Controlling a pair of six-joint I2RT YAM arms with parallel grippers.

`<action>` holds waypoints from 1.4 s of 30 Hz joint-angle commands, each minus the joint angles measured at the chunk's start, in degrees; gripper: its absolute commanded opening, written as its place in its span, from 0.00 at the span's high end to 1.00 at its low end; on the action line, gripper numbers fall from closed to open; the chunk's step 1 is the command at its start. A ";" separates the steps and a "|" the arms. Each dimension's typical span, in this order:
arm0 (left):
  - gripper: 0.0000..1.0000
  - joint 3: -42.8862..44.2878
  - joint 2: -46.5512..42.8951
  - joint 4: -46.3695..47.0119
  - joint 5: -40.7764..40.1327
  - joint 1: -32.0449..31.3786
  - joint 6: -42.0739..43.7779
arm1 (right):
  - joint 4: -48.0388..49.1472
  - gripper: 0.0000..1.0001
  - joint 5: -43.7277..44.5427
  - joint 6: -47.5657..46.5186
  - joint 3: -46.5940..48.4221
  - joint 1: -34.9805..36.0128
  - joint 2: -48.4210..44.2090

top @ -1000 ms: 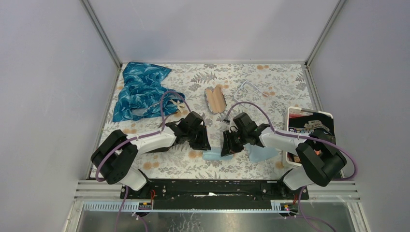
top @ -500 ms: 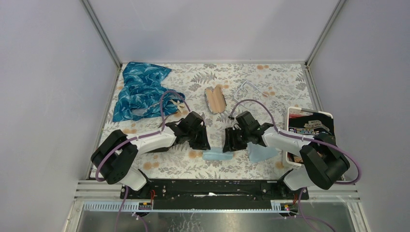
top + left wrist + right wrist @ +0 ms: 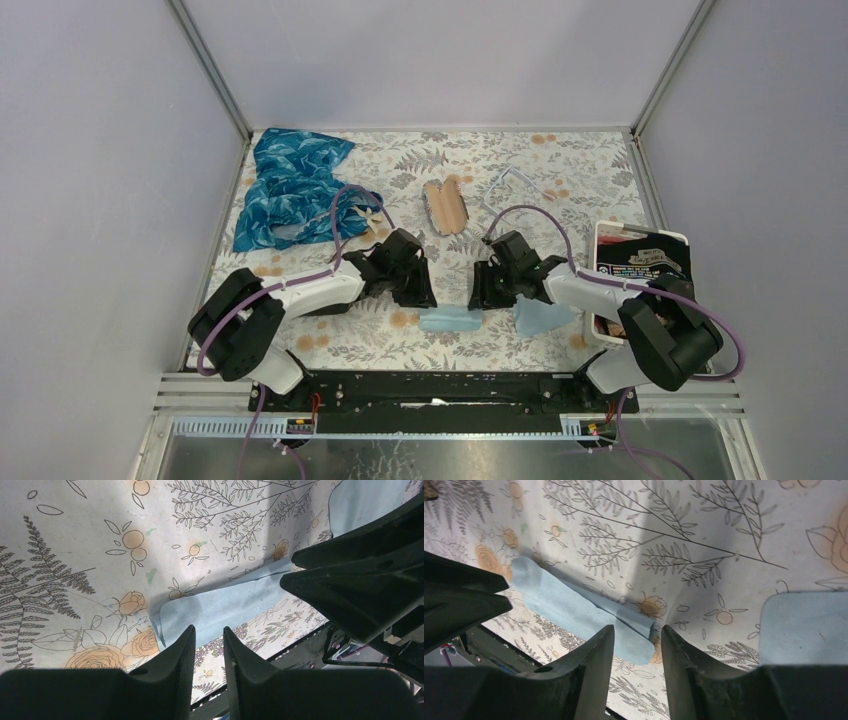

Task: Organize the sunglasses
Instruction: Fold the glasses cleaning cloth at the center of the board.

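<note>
Open glasses case with a tan inside lying toward the far middle of the surface point(image 3: 560, 160), well apart from both arms, left pincer point(image 3: 208, 630) narrowly apart and empty over a pale-blue cloth point(image 3: 574, 605), right pincer point(image 3: 637, 628) apart astride the cloth's other end, gripping nothing

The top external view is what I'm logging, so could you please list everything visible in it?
glasses case: one, open, tan inside, mid-table beyond the grippers
clear-framed glasses: one, transparent, to the right of the glasses case and farther back
patterned cloth: one, blue with pale print, far left corner
folded cloth: one, light blue, near edge, between the grippers
flat cloth: one, light blue, right of the folded cloth, partly under the right arm
bin: one, white, right edge
packet: one, black, inside the bin
tablecloth: one, white floral, covering the table
left gripper: one, black, by the folded cloth's left end, jaws slightly apart
right gripper: one, black, by its right end, jaws apart
</note>
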 commanded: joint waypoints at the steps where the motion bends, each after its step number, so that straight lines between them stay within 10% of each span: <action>1: 0.69 1.26 1.08 -0.35 -0.59 -0.31 0.82 | 1.16 0.56 1.46 1.28 -1.32 -0.48 -1.09; 9: 0.71 1.90 1.81 -0.36 -0.51 -0.35 0.90 | 1.35 0.82 -0.96 1.66 -2.70 -0.44 -3.96; 24: 0.73 2.88 3.47 -0.36 -0.71 -0.76 1.16 | -0.47 0.75 -4.23 -1.27 -2.44 -0.46 -3.91; 31: 0.73 2.80 3.41 -0.46 -1.01 -0.91 1.17 | -0.20 1.00 -4.49 -1.29 -2.43 -0.46 -3.65; 42: 0.73 2.81 3.34 -0.42 -1.23 -1.00 1.17 | -0.43 1.00 -6.34 -2.54 -3.26 -0.41 -5.03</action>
